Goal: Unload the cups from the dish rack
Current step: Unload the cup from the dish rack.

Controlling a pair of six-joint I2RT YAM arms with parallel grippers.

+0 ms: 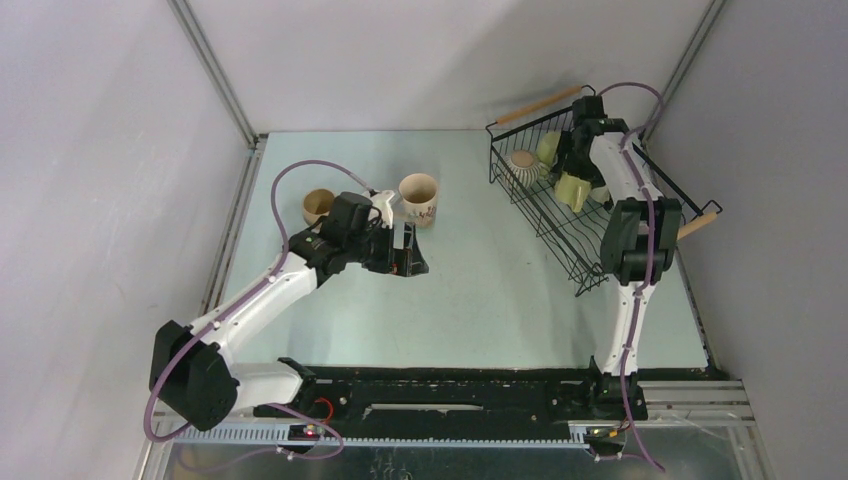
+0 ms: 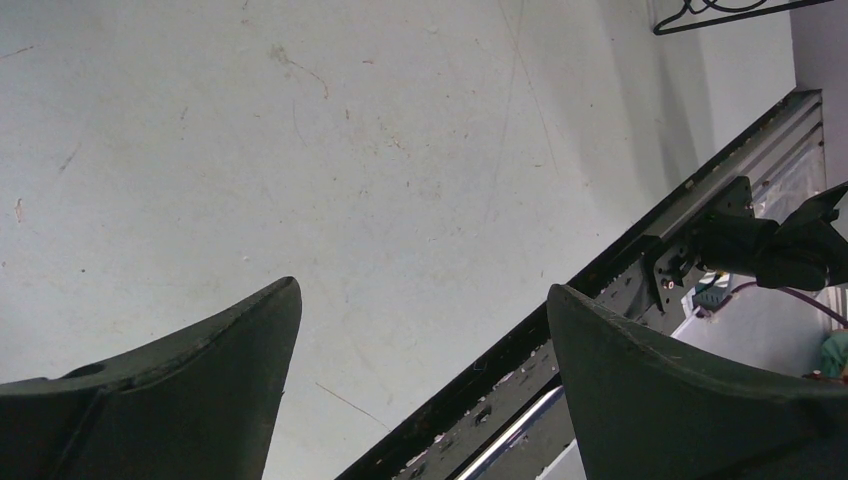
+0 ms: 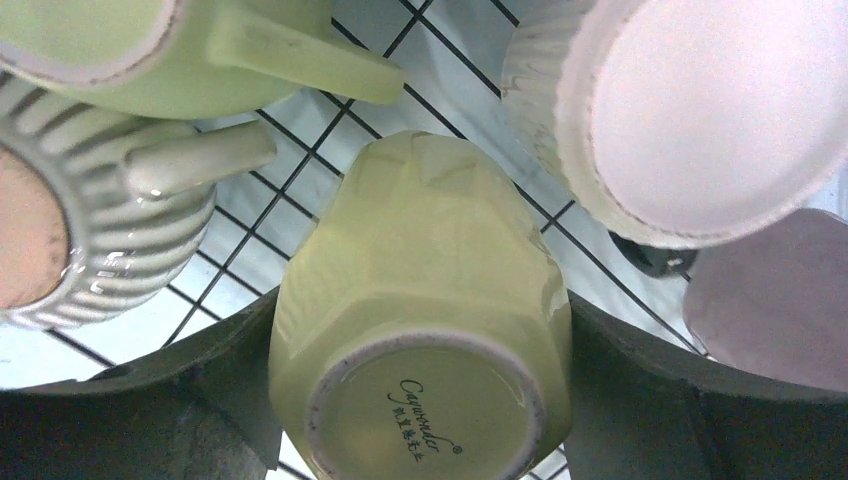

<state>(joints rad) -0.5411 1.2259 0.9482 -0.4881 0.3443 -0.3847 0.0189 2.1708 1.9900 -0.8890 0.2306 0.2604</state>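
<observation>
Pinching a yellow-green cup [image 3: 420, 230] inside the dish rack [image 1: 570, 245] with the right gripper [image 3: 415, 330] — left gripper [image 2: 422, 290] spread wide above the table [image 2: 250, 130].

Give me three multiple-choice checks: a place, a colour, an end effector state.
1. The floral cup is: A in the dish rack; B in the left end effector; C on the table.
2. The cup between the right end effector's fingers is: A mauve; B yellow-green; C dark blue.
3. The left end effector is: A open, empty; B shut on a cup; C shut, empty.
C: it stands on the table, outside the dish rack. B: the right wrist view shows a yellow-green cup between them. A: its fingers are spread with bare table between.
</observation>
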